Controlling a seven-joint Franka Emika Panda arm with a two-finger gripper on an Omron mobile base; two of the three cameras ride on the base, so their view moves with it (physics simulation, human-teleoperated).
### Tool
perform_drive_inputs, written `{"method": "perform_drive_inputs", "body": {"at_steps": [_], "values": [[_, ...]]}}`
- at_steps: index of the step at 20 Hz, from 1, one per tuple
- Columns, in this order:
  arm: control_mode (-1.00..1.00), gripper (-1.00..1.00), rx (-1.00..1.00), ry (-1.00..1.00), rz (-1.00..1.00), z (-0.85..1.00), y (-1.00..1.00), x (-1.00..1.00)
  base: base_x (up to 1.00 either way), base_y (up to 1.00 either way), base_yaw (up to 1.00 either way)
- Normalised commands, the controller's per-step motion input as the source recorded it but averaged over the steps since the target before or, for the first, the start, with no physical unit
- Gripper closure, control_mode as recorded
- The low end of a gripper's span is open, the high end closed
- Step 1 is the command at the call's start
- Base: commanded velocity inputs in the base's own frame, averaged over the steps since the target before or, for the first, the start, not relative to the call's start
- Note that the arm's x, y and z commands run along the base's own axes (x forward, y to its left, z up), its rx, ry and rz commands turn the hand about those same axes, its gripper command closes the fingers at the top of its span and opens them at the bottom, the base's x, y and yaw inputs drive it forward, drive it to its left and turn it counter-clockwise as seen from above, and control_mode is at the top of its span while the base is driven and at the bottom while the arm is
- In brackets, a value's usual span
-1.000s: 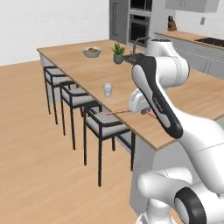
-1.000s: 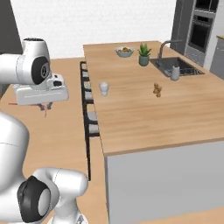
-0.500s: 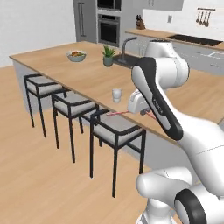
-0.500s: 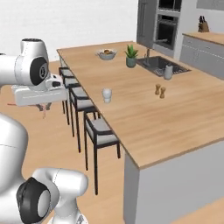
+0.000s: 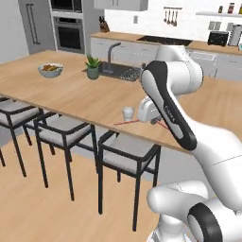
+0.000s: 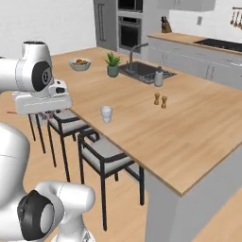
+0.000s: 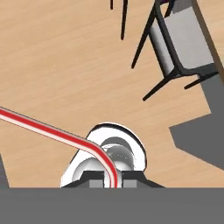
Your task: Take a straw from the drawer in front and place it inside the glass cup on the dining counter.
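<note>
Carrying straw (image 7: 52,130) toward cup (image 5: 128,112); claw (image 7: 113,178) clamped on its bent end, shaft sticking out sideways. Cup on counter (image 5: 71,94) near edge, ahead of claw. Next: raise over cup, tip straw upright, lower in.

glass cup (image 6: 106,113) on dining counter (image 6: 189,137)
</note>
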Motion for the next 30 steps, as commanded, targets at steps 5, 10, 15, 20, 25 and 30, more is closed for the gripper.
{"method": "perform_drive_inputs", "body": {"at_steps": [5,10,15,20,25,30], "values": [[1.00,1.00,0.00,0.00,0.00,0.00,0.00,0.00,0.14,0.89,-0.55],[1.00,1.00,0.00,0.00,0.00,0.00,0.00,0.00,0.00,0.75,-0.62],[1.00,1.00,0.00,0.00,0.00,0.00,0.00,0.00,0.00,0.66,-0.66],[1.00,1.00,0.00,0.00,0.00,0.00,0.00,0.00,0.01,0.82,-0.59],[1.00,1.00,0.00,0.00,0.00,0.00,0.00,0.00,0.16,0.77,-0.52],[1.00,1.00,0.00,0.00,0.00,0.00,0.00,0.00,0.71,0.48,-0.34]]}}
